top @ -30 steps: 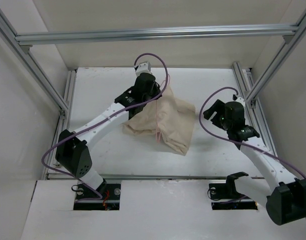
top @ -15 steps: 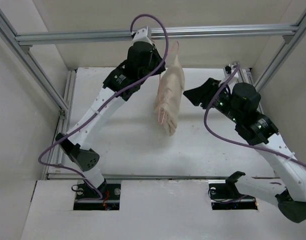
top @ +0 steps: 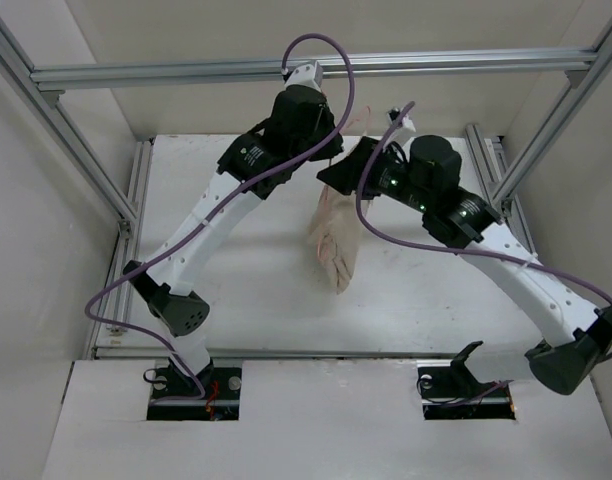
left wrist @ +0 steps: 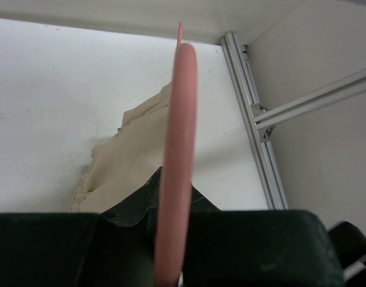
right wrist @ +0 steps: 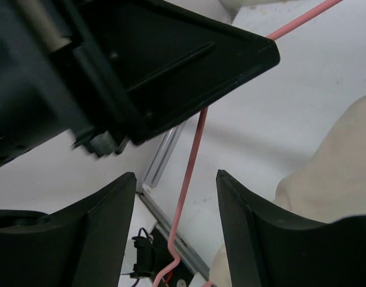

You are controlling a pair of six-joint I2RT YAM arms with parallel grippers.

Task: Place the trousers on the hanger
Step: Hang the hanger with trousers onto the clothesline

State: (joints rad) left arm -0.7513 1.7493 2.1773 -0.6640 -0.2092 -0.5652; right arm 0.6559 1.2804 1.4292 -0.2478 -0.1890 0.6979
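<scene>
My left gripper is raised high over the back of the table and is shut on the pink wire hanger. The beige trousers hang from the hanger in a narrow bunch above the table; they also show in the left wrist view. My right gripper is open right beside the left gripper. In the right wrist view the hanger wire runs between its two spread fingers without touching them. The trousers show at that view's right edge.
Aluminium frame rails run along the table's right side and left side, and a crossbar spans overhead at the back. The left gripper's black body fills the top of the right wrist view.
My left arm has lifted the hanger and trousers off the table, so the cloth now hangs. My right arm has risen and swung left until its open fingers straddle the hanger wire.
</scene>
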